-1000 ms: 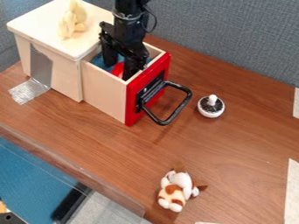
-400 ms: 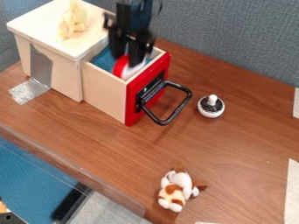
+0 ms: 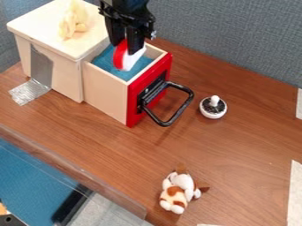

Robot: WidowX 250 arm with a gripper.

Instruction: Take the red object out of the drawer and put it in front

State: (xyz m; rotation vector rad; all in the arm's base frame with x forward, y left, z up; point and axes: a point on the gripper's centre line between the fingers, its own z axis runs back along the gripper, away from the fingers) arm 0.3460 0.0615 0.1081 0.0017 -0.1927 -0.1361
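Brown wooden table (image 3: 236,154), grey fabric panel (image 3: 230,39) behind it, blue area (image 3: 29,176) beyond the table edge, lower left. Pale wooden cabinet (image 3: 35,20) at upper left, drawer (image 3: 106,95) pulled open, red front panel (image 3: 135,99) facing right and toward camera. Black arm (image 3: 126,5) enters from top edge, roughly upright, wrist over the drawer. Gripper (image 3: 126,47) points down at the drawer opening, two fingers pinching the red-and-white object (image 3: 120,56) near its top, one on each side. Object: red face left, white part right, tilted, lower end hanging down over the blue lining (image 3: 105,60); can't tell if it touches the lining. Black loop handle (image 3: 177,117) sticks out from the red front. Brown-and-white plush dog (image 3: 175,192) lies on the table, near side, well apart from the drawer. Pale yellow toy (image 3: 72,22) sits on the cabinet top. Silvery tape (image 3: 41,66) runs down the cabinet side onto the table. Small white pot (image 3: 212,115), dark filling, white knob on top, on the table right of the handle
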